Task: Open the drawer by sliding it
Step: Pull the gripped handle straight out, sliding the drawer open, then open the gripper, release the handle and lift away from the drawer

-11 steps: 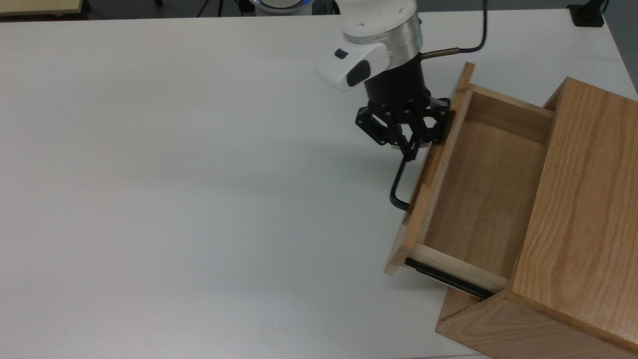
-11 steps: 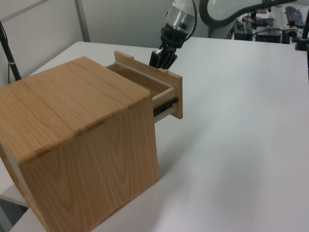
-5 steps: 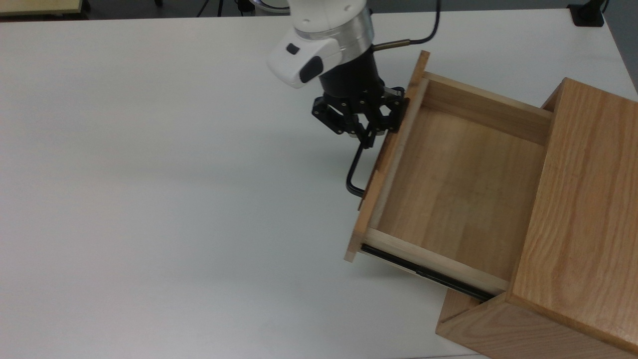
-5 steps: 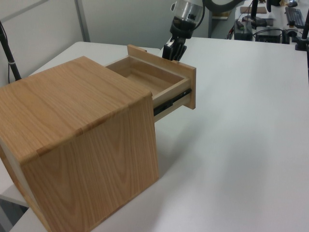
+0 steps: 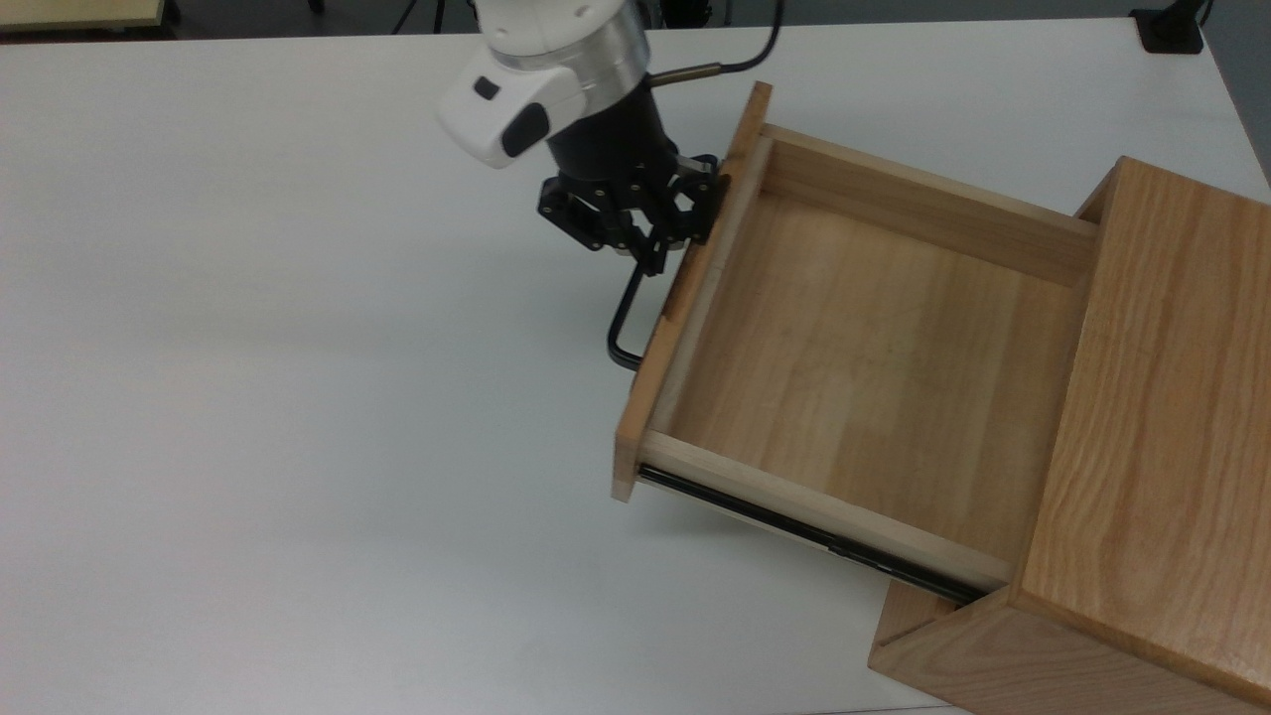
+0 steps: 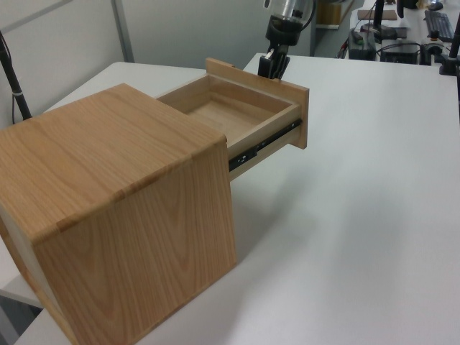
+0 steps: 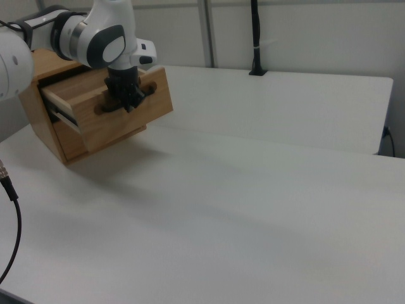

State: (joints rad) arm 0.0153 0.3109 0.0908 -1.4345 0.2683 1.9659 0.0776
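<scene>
You're in the pull step: the light oak wooden drawer (image 5: 864, 348) sits most of the way out of the larger oak cabinet box (image 5: 1142, 477), near the white table's (image 5: 298, 397) right edge in the top view, its black side rail (image 5: 804, 531) exposed. Your hand (image 5: 650, 260) is clamped on the thin black U-shaped bar handle (image 5: 626, 323), near its middle. The arm reaches down from the table's far edge, wrist near vertical. Next, judge how much travel remains; pull straight along the rails, then release.
</scene>
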